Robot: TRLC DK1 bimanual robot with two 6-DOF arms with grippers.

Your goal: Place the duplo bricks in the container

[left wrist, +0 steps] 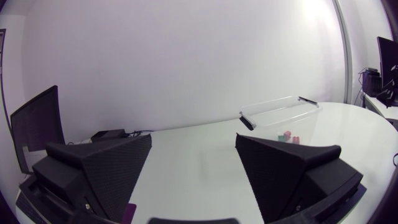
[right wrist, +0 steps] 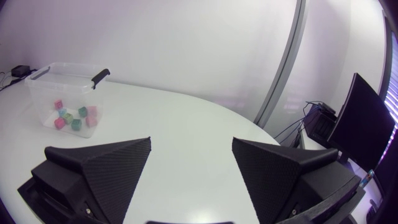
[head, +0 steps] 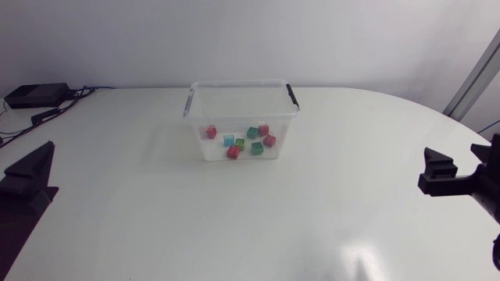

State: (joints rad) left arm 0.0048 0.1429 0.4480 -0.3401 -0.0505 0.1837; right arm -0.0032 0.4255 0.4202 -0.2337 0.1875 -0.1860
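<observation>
Our left pincer (left wrist: 194,142) stands wide open, holding nothing. The clear box (left wrist: 281,111) sits well ahead of it, beyond its right finger. Our right pincer (right wrist: 191,142) also gapes wide and bare, with the box far ahead past its left finger. The bricks (head: 233,151) lie inside the box on the white table (head: 156,211).

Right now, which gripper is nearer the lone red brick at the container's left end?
Left. The left gripper sits at the table edge, on the side of the red brick; the right gripper is farther, past the container.
</observation>
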